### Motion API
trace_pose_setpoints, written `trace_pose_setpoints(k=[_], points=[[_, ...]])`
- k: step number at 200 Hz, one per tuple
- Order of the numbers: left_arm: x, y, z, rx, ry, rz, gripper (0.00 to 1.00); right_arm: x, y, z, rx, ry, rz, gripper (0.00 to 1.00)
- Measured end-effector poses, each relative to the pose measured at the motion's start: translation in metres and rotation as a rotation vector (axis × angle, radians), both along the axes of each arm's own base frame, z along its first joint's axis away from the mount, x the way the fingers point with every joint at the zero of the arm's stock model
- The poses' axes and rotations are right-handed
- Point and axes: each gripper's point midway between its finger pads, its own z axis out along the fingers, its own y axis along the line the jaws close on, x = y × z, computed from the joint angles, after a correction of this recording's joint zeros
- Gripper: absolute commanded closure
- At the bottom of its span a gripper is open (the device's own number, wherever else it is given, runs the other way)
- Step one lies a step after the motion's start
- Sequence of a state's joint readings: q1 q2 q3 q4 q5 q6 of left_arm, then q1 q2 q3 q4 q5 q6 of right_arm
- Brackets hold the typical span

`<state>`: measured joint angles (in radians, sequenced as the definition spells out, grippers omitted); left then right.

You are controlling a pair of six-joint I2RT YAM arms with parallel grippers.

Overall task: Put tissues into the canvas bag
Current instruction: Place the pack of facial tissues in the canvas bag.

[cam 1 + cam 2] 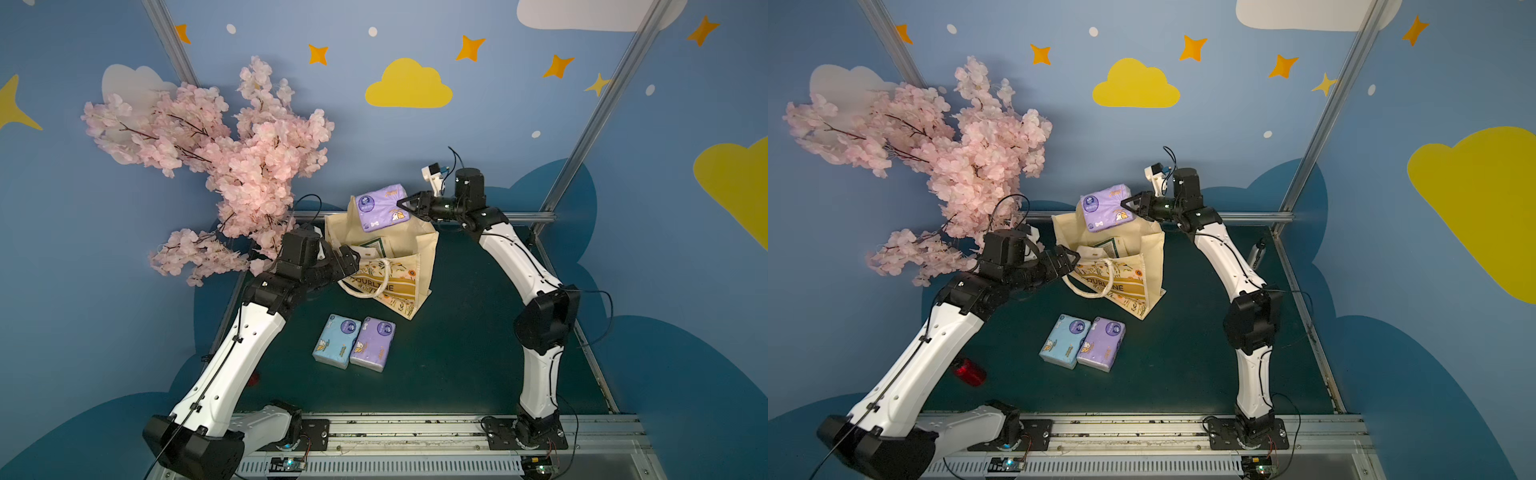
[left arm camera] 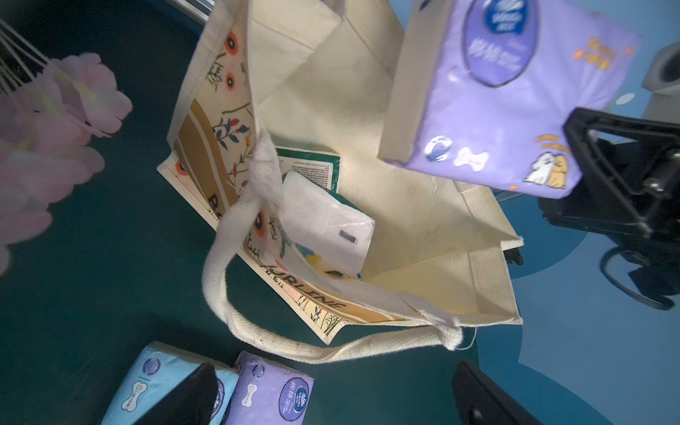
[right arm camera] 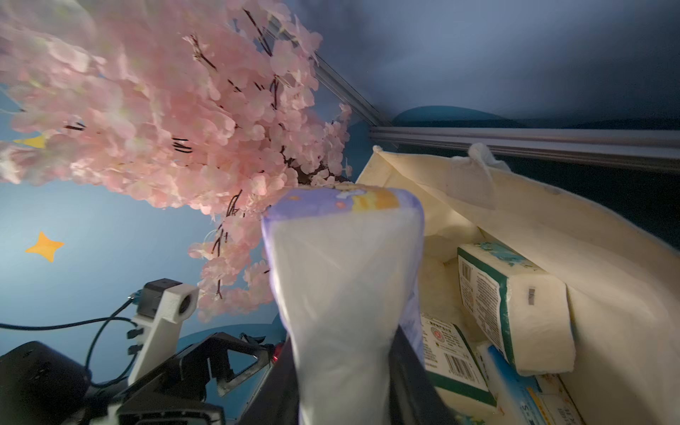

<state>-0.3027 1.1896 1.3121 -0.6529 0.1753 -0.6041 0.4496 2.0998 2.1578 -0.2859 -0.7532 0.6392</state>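
The cream canvas bag (image 1: 419,253) (image 1: 1152,257) stands open at the back of the dark mat, one handle draped over its front. My right gripper (image 1: 400,204) (image 1: 1124,204) (image 3: 342,368) is shut on the end of a purple tissue pack (image 1: 380,205) (image 1: 1105,208) (image 2: 496,110) (image 3: 342,276), held above the bag's mouth. Other packs (image 2: 327,220) (image 3: 515,305) lie inside the bag (image 2: 368,92). A light blue pack (image 1: 336,340) (image 2: 158,382) and a purple one (image 1: 372,344) (image 2: 272,393) lie side by side on the mat. My left gripper (image 1: 347,262) (image 1: 1065,264) (image 2: 335,397) hovers open and empty beside the bag's left edge.
A pink blossom branch (image 1: 216,166) (image 3: 165,110) overhangs the back left, close to my left wrist. A red object (image 1: 969,371) lies near the mat's left edge under my left arm. Metal rails (image 1: 457,216) border the mat at the back and right.
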Motion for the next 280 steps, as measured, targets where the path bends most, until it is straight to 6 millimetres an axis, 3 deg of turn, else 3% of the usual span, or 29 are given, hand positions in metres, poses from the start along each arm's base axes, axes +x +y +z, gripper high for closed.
trace_pose_setpoints(k=[33, 70, 92, 127, 171, 192, 218, 254, 280], points=[[0.004, 0.012, 0.000, -0.025, 0.009, 0.025, 0.00, 0.010, 0.024, -0.036, -0.076, 0.036, 0.024, 0.67], [0.004, 0.020, -0.007, -0.045, 0.029, 0.035, 0.00, 0.000, 0.038, -0.065, -0.163, 0.073, 0.053, 0.59], [0.003, 0.021, -0.009, -0.056, 0.036, 0.032, 0.00, -0.007, 0.040, -0.073, -0.205, 0.073, 0.062, 0.52], [0.004, 0.023, -0.008, -0.068, 0.038, 0.031, 0.00, -0.010, 0.034, -0.083, -0.272, 0.069, 0.052, 0.33], [0.006, 0.022, -0.008, -0.075, 0.036, 0.023, 0.00, -0.011, 0.023, -0.093, -0.356, 0.061, 0.023, 0.28], [0.006, 0.022, -0.011, -0.073, 0.037, 0.024, 0.00, -0.013, 0.018, -0.080, -0.359, 0.036, 0.008, 0.26], [-0.005, 0.026, -0.027, -0.050, 0.059, 0.039, 0.00, -0.022, 0.013, -0.043, -0.332, -0.028, -0.009, 0.25], [-0.035, 0.030, -0.035, 0.001, 0.049, 0.058, 0.00, -0.039, 0.004, 0.019, -0.275, -0.159, -0.034, 0.24], [-0.059, 0.026, -0.045, 0.004, 0.046, 0.070, 0.00, -0.051, -0.004, 0.047, -0.268, -0.237, -0.055, 0.21]])
